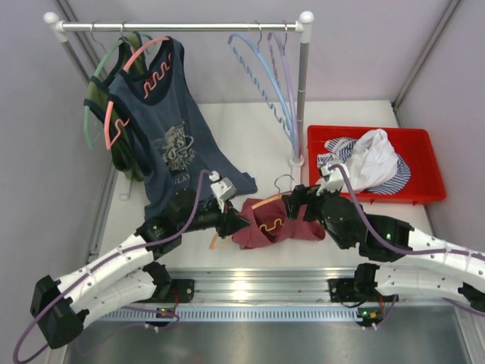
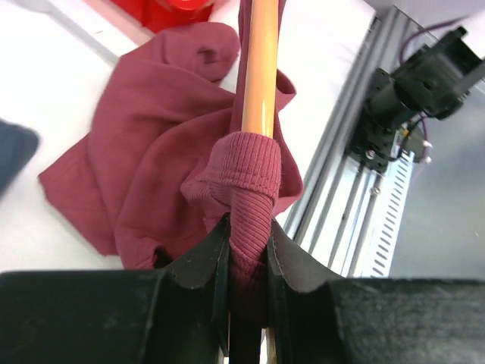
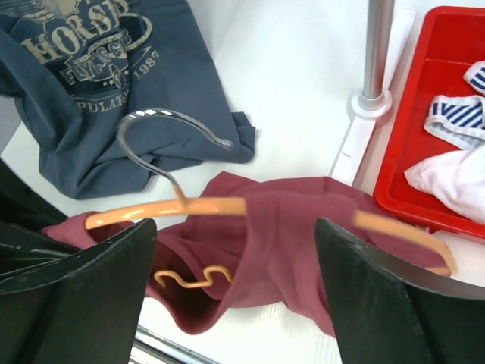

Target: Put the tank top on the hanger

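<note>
Left hand [image 2: 246,236] clamps ribbed tank top [image 2: 248,176], perhaps hanger [image 2: 260,68] too; right hand [image 3: 235,262] gapes apart.

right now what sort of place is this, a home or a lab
Probably a robot test bench staged as a laundry corner, not a home: robot arms bolted to a metal rail, a small clothes rack on a white table, a red bin of clothes.

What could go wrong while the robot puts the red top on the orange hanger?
The strap of the tank top could slip off the hanger, since only the left fingers pinch it there. The right fingers are open, so the hanger might slide or twist. The metal hook lies by the blue top and may snag it.
</note>
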Controlling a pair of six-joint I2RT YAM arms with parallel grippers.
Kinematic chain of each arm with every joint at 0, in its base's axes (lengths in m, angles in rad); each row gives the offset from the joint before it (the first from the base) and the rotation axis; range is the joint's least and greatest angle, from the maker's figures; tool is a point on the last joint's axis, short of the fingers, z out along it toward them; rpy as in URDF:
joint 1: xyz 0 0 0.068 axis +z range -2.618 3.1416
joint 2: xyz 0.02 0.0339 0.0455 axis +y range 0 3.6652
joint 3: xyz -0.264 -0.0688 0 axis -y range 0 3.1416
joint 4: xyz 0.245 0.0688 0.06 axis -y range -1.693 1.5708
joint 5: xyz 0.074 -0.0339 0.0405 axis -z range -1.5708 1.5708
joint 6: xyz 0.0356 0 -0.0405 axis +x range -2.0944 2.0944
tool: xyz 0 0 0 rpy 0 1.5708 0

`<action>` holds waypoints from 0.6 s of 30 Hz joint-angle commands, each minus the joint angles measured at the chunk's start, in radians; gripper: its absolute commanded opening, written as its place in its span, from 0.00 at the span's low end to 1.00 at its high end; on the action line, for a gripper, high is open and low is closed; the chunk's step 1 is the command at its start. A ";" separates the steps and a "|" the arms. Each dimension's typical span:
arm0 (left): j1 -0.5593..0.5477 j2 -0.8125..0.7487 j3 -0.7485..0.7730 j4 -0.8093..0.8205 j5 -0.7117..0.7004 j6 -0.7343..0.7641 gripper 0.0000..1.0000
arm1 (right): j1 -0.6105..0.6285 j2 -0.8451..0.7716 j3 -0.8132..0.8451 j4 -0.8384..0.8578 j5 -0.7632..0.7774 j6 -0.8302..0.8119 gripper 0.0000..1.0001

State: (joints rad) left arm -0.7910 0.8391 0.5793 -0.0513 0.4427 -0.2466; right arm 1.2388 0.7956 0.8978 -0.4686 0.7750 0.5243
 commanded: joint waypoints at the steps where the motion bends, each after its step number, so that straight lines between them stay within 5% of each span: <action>1: -0.001 -0.087 -0.033 0.171 -0.119 -0.052 0.00 | 0.016 -0.042 0.041 -0.062 0.052 0.046 0.86; 3: -0.002 -0.148 -0.059 0.148 -0.200 -0.066 0.00 | 0.016 -0.073 0.038 -0.087 0.063 0.062 0.99; 12: -0.001 -0.327 0.000 -0.126 -0.603 -0.125 0.00 | 0.016 -0.128 0.072 -0.174 0.102 0.074 1.00; 18: -0.002 -0.280 0.283 -0.381 -0.840 -0.089 0.00 | 0.016 -0.141 0.098 -0.194 0.102 0.066 1.00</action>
State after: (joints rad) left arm -0.7929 0.5293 0.6685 -0.3836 -0.2092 -0.3462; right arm 1.2407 0.6643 0.9436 -0.6403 0.8528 0.5877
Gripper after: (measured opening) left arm 0.219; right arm 0.996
